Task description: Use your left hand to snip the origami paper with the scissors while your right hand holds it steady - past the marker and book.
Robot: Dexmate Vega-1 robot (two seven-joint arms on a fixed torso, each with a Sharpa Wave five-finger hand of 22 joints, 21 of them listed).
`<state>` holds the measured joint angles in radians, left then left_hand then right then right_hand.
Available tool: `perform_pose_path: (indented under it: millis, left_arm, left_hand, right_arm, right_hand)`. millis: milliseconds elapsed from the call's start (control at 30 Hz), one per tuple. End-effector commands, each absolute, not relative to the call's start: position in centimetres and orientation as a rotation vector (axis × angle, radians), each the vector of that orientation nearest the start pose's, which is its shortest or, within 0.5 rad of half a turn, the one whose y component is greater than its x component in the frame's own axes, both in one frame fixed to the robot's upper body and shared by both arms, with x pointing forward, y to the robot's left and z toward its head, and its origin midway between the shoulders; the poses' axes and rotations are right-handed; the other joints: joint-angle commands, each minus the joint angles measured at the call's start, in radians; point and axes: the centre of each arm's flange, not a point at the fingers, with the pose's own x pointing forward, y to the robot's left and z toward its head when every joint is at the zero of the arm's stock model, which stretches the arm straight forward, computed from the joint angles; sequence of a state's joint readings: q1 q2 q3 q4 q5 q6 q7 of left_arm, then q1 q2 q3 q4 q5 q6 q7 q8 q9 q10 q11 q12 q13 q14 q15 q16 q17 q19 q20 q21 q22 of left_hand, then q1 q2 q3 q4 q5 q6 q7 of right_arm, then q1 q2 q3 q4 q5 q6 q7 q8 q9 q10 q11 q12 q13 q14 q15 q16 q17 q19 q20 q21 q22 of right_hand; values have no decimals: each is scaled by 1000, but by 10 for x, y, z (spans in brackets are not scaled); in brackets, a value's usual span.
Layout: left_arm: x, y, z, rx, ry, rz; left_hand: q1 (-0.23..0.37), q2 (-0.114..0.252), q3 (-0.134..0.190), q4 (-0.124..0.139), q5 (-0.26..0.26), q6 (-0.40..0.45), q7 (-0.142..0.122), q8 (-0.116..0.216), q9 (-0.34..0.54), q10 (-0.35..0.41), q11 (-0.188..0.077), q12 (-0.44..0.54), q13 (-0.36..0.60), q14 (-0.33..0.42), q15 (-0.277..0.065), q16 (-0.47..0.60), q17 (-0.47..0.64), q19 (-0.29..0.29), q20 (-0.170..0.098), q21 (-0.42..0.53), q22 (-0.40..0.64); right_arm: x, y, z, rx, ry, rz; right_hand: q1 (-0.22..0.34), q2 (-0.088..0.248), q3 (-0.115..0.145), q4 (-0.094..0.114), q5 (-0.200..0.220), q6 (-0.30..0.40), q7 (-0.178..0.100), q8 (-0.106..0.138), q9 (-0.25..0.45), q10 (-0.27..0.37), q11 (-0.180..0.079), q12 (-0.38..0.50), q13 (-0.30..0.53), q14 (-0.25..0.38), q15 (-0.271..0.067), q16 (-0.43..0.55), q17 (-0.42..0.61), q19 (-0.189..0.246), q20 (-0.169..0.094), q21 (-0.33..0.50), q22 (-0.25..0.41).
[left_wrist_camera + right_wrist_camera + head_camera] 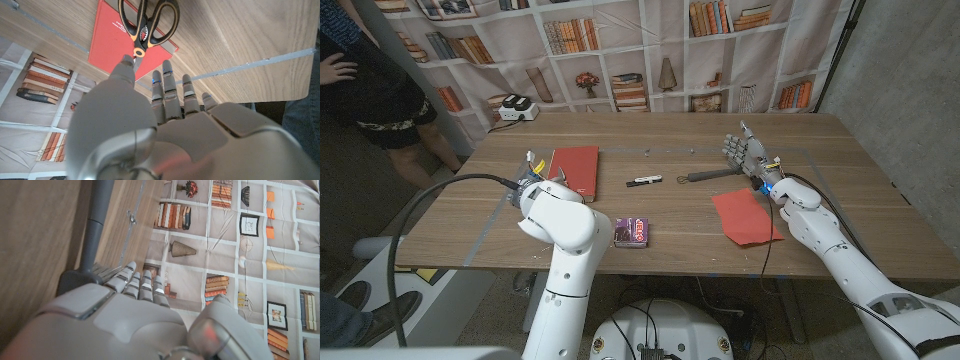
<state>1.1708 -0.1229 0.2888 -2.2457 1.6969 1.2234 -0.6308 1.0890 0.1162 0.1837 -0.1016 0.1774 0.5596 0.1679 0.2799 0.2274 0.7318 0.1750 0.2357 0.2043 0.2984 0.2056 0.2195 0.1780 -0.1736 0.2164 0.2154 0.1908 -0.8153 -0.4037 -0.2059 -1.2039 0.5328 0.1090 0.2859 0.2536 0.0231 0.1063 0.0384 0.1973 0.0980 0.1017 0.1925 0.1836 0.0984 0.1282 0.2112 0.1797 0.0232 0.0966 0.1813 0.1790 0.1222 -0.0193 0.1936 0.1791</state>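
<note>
Up close, the left hand (165, 125) reaches with straight, spread fingers (167, 82) toward the scissors (147, 22), grasping nothing; its thumb tip sits just beside the orange-and-black handles, possibly touching, though the angle leaves that unclear. The scissors lie partly on a red book (574, 171) at the worktop's (660, 215) left side. Across the worktop, the right hand (747, 154) stands upright with released, parted fingers, beside a dark long-handled tool (717, 177). The red origami paper (747, 217) lies flat just nearer the robot than that hand. A black marker (643, 181) rests mid-worktop, a small purple box (632, 232) nearer the front edge.
</note>
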Motion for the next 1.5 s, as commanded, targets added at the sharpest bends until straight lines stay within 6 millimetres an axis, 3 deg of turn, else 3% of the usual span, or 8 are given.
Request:
perform_pose_path:
  millis: [33,667,1033,1100,1167,1333,1500]
  left_arm:
    - [446,250,-20,641,250,623]
    - [457,252,-31,615,280,576]
    - [465,250,-27,633,280,551]
    - [465,249,-28,633,286,563]
    - [464,250,-28,632,288,569]
    - [465,250,-28,618,301,563]
    - [463,251,-30,614,309,566]
  left_hand:
    - [-5,-1,3,4,-1,14,43,-5,2,10,-1,-4,2,13,-8,0,2,-40,5,1,1]
    - [-9,0,5,5,0,24,44,-10,-2,10,1,-9,-2,25,-11,-5,-1,-27,5,3,1]
    - [-10,1,7,5,1,17,43,-17,-5,5,-1,-15,-4,18,-8,-13,-1,-21,5,3,0]
    - [-7,1,9,2,1,21,42,-20,-5,15,-13,-14,-6,17,-66,-19,-3,-13,5,3,0]
    - [-7,-3,10,0,1,37,41,-17,-5,28,-26,-12,-8,34,-93,-18,-5,-3,5,4,-1]
    - [-9,-7,9,-1,1,57,41,-12,-2,49,-26,-8,-10,48,-92,-20,-7,10,4,5,-2]
    - [-21,-9,9,3,1,114,39,6,6,124,-43,5,-14,115,-104,-12,-8,45,3,8,-4]
  right_arm:
    - [676,-300,-43,13,-446,333]
    - [671,-307,-47,10,-431,325]
    - [671,-307,-46,19,-439,321]
    - [671,-307,-47,19,-437,321]
    - [672,-307,-48,21,-435,320]
    - [673,-309,-49,23,-430,318]
    - [673,-311,-48,22,-427,315]
  right_hand:
    - [8,6,3,-6,2,-4,-6,2,4,5,4,-1,3,4,7,3,3,4,2,5,5]
    - [8,7,2,-8,0,-4,-6,2,4,6,4,-1,4,4,8,4,3,3,2,5,5]
    - [8,8,1,-10,0,-3,-5,2,4,5,5,-2,4,3,9,3,3,2,3,5,5]
    - [8,8,1,-10,0,-3,-5,2,4,5,5,-2,4,3,10,3,3,2,3,5,5]
    - [7,9,1,-10,0,-3,-6,2,4,5,5,-2,4,3,9,3,3,2,3,5,5]
    - [7,9,1,-10,-1,-3,-5,2,4,5,6,-2,4,3,8,3,3,1,3,5,5]
    - [7,9,0,-11,-1,-3,-5,2,4,4,6,-2,4,3,8,3,3,1,3,5,5]
